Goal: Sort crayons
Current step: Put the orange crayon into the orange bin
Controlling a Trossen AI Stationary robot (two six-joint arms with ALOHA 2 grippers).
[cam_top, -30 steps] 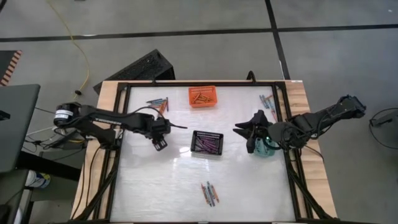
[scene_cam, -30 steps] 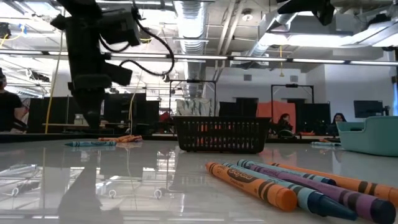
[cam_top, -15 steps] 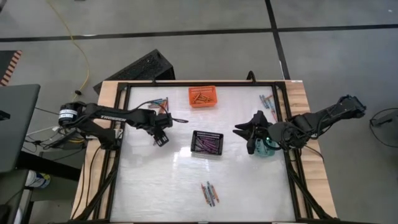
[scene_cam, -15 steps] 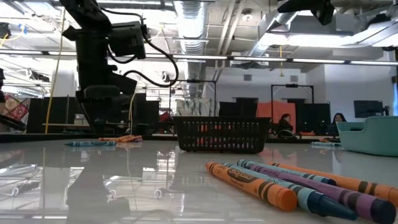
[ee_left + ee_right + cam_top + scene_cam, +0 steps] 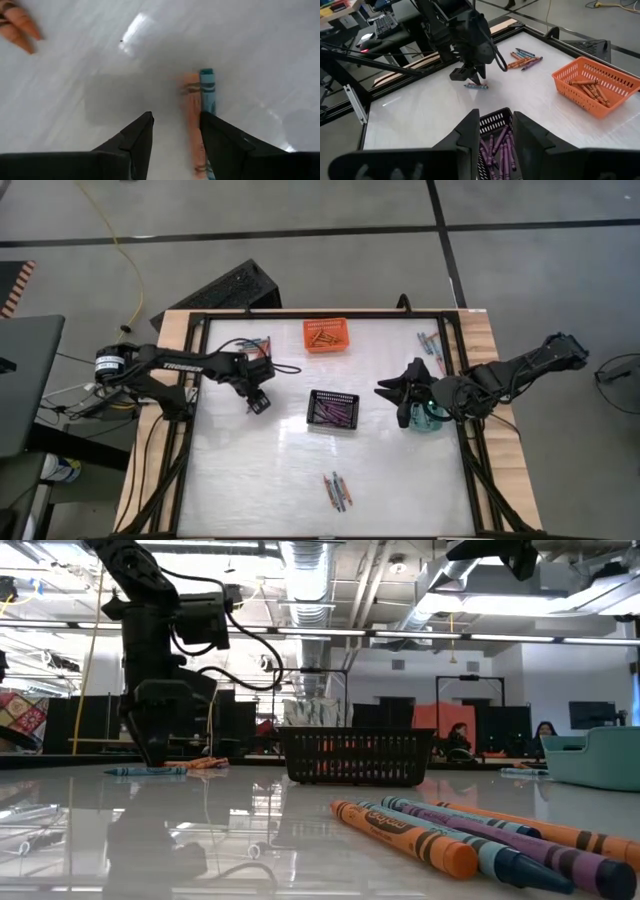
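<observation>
Grey floor tiles (image 5: 300, 240) with dark seams surround the table; exposed ceiling ducts (image 5: 310, 570) and strip lights (image 5: 420, 637) hang overhead.

Two dark jointed arms, black cables, white lettering on the left arm (image 5: 170, 365).

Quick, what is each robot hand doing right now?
Left end effector: open, empty, low over two crayons.
Right end effector: open, empty, pointed toward the black basket.
</observation>
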